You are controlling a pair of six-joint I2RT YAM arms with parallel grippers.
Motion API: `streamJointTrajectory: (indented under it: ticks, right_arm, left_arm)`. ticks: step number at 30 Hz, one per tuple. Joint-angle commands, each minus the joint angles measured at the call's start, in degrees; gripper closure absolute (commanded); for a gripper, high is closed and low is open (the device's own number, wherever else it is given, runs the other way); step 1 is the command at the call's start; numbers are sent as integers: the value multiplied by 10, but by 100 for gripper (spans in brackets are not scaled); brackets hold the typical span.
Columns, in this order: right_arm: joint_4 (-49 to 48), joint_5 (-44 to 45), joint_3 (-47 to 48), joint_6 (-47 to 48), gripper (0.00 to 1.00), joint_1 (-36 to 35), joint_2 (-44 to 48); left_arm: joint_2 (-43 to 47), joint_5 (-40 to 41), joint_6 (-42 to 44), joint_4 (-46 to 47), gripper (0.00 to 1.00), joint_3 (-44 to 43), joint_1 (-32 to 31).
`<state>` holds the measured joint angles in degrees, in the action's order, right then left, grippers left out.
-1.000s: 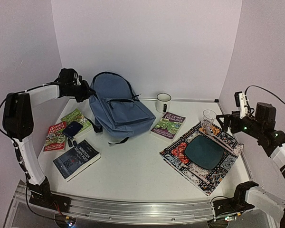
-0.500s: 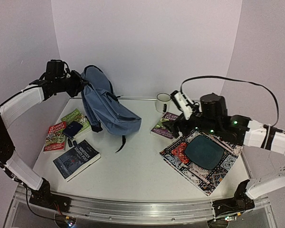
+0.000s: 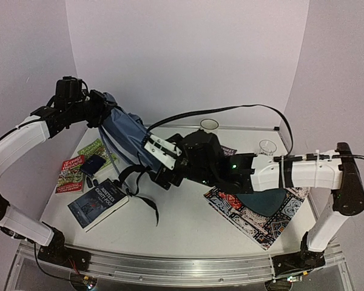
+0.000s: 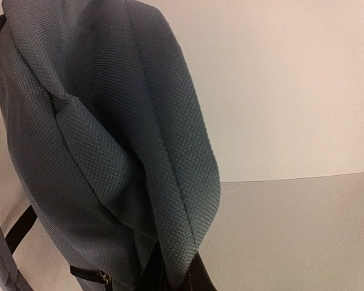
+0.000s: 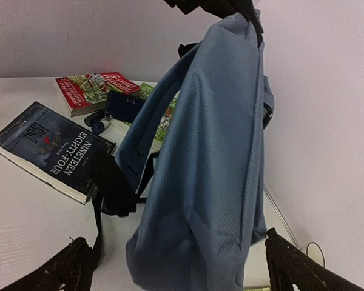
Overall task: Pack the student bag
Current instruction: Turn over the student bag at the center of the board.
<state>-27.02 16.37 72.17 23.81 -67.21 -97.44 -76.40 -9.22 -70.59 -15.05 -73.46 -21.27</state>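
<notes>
The student bag (image 3: 126,138), slate-blue with black straps, hangs tilted above the table from its top end. My left gripper (image 3: 104,114) is shut on that top end; in the left wrist view the bag's fabric (image 4: 109,133) fills the left half of the frame and runs down into the jaws. My right gripper (image 3: 162,176) has reached across to the bag's lower end. In the right wrist view it (image 5: 182,273) is open, one finger on each side of the hanging bag (image 5: 212,170), not closed on it. A black strap (image 3: 147,203) dangles below.
A dark "Nineteen Eighty-Four" book (image 3: 97,203) lies beside the bag. A red book (image 3: 70,174), a green book (image 3: 97,148) and a small dark case (image 3: 92,163) lie at the left. A mug (image 3: 209,124), a glass (image 3: 267,147) and a patterned mat (image 3: 255,215) are at the right.
My left gripper has lifted the bag off the table by its top. My right arm has swung from the far right across the table to the bag's lower end.
</notes>
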Motion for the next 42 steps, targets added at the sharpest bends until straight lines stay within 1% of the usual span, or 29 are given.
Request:
streamJointTrajectory:
  ticks: [1, 5, 8, 12, 14, 17, 22, 27, 30, 33, 35, 37, 39, 40, 42]
  right_arm:
    - [-46, 69, 64, 16, 2, -1, -40]
    - [-31, 68, 99, 6, 2, -1, -57]
    - [-7, 62, 115, -25, 2, -1, -55]
    - [12, 64, 108, -79, 2, -1, -33]
    - [13, 60, 111, -100, 2, -1, -30]
    - [21, 50, 134, -120, 2, -1, -40]
    - [25, 53, 143, -146, 2, -1, -24]
    - [17, 67, 106, -157, 2, -1, 15]
    - [10, 85, 76, -160, 2, -1, 38]
    - [-1, 112, 44, -168, 2, -1, 63]
    - [-7, 132, 21, -174, 2, -1, 79]
    - [-9, 153, 0, -178, 2, -1, 95]
    - [-9, 171, -23, -180, 2, -1, 111]
    - [-9, 180, -36, -180, 2, -1, 117]
    - [-9, 204, -60, -184, 2, -1, 134]
  left_arm:
    - [41, 6, -6, 51, 100, -7, -14]
    - [44, 9, 20, 50, 100, -6, -18]
    - [34, 3, 77, 48, 100, -25, -19]
    - [1, -28, 176, 16, 100, -95, -19]
    - [-18, -48, 203, 0, 100, -134, -19]
    - [-37, -85, 247, -7, 100, -164, -19]
    - [-72, -90, 359, -88, 100, -275, -19]
    - [-121, -100, 507, -179, 100, -416, -19]
    - [-144, -72, 598, -228, 100, -472, -20]
    - [-167, -42, 691, -279, 100, -507, -20]
    - [-183, -24, 754, -313, 100, -515, -20]
    - [-187, -2, 800, -324, 100, -487, -28]
    - [-187, 44, 830, -326, 100, -454, -59]
    - [-188, 81, 839, -330, 100, -445, -80]
    - [-192, 153, 859, -332, 100, -423, -140]
